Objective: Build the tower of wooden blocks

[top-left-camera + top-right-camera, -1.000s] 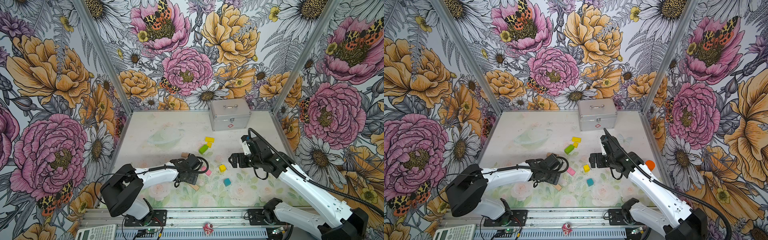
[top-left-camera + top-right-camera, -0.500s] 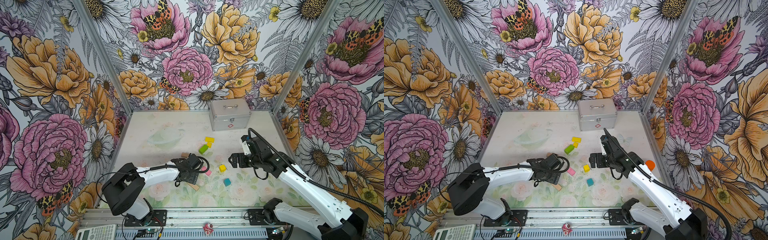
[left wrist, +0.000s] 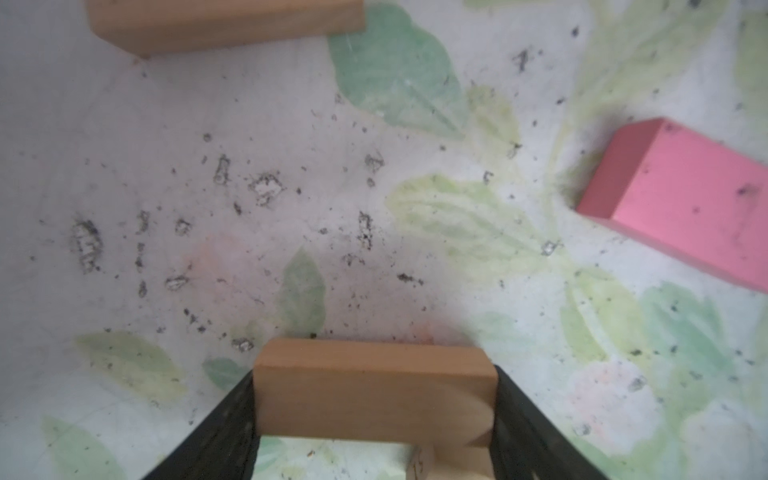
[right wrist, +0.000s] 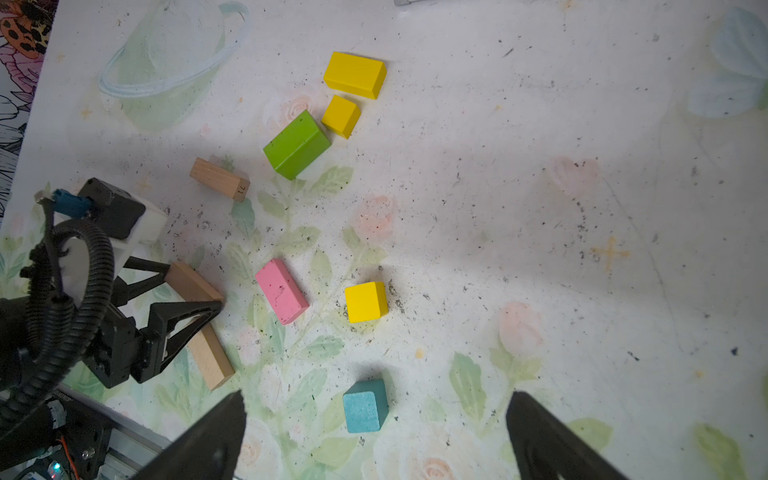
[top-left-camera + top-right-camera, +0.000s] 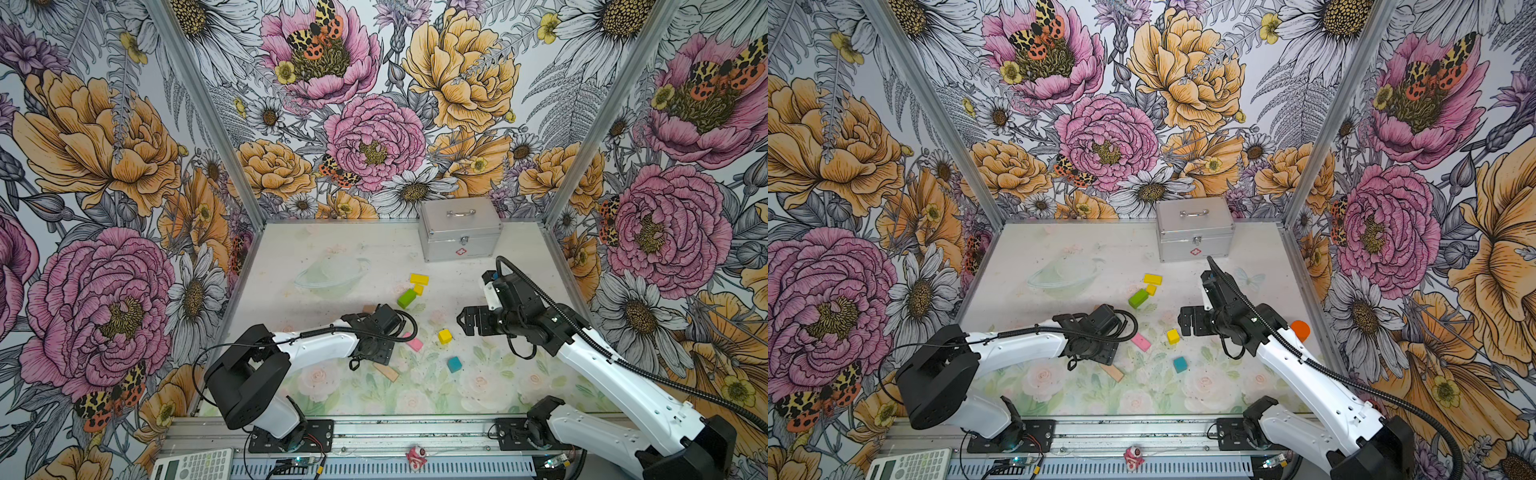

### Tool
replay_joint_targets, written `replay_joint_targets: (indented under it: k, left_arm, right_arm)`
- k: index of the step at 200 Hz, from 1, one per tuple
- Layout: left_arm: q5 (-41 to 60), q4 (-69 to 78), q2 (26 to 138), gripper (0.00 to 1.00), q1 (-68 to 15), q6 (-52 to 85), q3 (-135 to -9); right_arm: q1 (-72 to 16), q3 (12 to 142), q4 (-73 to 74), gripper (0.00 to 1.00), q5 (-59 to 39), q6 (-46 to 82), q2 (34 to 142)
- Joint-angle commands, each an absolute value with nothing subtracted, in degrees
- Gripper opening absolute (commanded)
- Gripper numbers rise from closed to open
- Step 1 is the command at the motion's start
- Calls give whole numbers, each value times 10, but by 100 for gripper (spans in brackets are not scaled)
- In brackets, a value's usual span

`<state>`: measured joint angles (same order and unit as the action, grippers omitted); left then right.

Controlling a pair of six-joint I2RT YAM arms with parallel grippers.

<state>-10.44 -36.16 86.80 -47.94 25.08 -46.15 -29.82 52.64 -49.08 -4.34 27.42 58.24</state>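
left tool is clenched on a plain tan wooden bar, down low at the floral-printed surface, with a pink wooden slab lying near it. right tool hangs released, jaws wide, above a teal wooden cube. a yellow wooden cube and a green wooden bar lie loose on the surface, well apart.

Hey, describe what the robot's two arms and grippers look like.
The left arm and right arm have white shells with black joints and bases. A black corrugated cable runs along each. The left gripper and right gripper are black, with triangular fingers.
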Motion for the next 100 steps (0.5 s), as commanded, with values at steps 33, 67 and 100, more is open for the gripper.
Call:
replay_joint_targets:
  k: [33, 67, 100]
  left_arm:
    - [-116, -410, 858, 73, -445, 253, -542]
    - [-135, -417, 882, 73, -399, 251, -589]
    - [-138, -422, 921, 73, -371, 245, -640]
  right_arm:
    - [-302, 530, -480, 100, -38, 276, 583]
    - [-302, 524, -470, 100, -46, 277, 581]
    - [-302, 519, -465, 100, -47, 277, 581]
